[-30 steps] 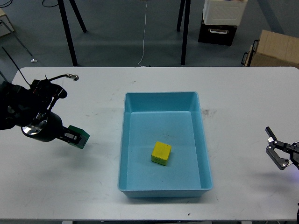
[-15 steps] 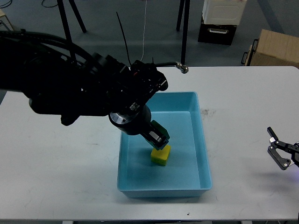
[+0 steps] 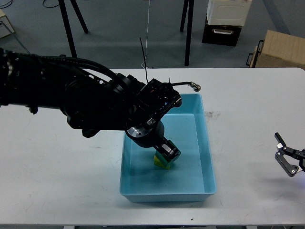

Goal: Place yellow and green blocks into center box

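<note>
Blue plastic box (image 3: 207, 157) sits mid-table, and the left claw (image 3: 168, 152) reaches down inside it, closed on the green block (image 3: 171, 153). Beneath that claw's load, with a gap between, lies the yellow block (image 3: 161, 161), already in the box. Only letting go of the green one seems left. Far to the right, the right claw (image 3: 288, 157) hangs open above the table (image 3: 57, 181).

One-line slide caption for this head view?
Left gripper holds the green block low inside the blue box, right above the yellow block; right gripper idles open.
</note>
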{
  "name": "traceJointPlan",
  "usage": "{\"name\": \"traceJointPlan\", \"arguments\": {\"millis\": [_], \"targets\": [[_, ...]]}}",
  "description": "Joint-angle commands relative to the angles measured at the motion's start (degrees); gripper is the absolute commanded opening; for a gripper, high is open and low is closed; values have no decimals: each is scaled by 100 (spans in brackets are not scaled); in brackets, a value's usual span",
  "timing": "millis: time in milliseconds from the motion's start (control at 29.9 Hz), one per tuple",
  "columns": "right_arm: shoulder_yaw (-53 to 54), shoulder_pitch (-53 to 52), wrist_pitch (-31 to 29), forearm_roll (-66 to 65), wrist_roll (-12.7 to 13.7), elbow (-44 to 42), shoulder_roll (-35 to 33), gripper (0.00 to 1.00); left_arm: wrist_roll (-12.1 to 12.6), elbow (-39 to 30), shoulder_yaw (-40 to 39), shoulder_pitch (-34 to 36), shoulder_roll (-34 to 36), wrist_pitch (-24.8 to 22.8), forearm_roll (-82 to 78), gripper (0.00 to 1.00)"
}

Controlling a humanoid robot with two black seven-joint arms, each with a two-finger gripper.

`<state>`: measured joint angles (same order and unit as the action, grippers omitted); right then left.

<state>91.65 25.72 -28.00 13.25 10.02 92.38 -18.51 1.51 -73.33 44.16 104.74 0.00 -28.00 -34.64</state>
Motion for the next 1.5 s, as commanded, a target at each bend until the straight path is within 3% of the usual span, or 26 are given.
{"name": "traceJointPlan", "arguments": {"millis": [0, 167, 368, 535, 602, 835, 969, 1237, 1470], "targets": [[-24, 30, 0, -7, 0, 0, -3, 100, -2, 195, -39, -32, 0, 0, 1, 72], [29, 83, 0, -94, 0, 17, -109, 100, -28, 398, -415, -41, 0, 0, 18, 76], [152, 65, 0, -103, -17, 17, -276, 100, -195, 1055, -2014, -453, 754, 0, 817, 83], [205, 65, 0, -103, -17, 17, -276, 100, -160, 1751, -4033, -1156, 1326, 0, 1021, 89], [196, 65, 0, -94, -17, 17, -276, 100, -204, 1830, -4930, -1525, 1563, 0, 1021, 100], [389, 30, 0, -94, -26, 17, -267, 100, -230, 1831, -7428, -2843, 2179, 0, 1047, 100], [503, 21, 0, -94, -35, 17, -267, 100, -388, 1761, -9078, -3993, 2303, 0, 1240, 100], [740, -14, 0, -15, -175, 79, -171, 100, -292, 1304, -12033, -6234, 1969, 0, 2048, 100], [723, -40, 0, -15, -395, 114, 286, 100, -134, -645, -13414, -9002, 1513, 0, 2172, 100]]}}
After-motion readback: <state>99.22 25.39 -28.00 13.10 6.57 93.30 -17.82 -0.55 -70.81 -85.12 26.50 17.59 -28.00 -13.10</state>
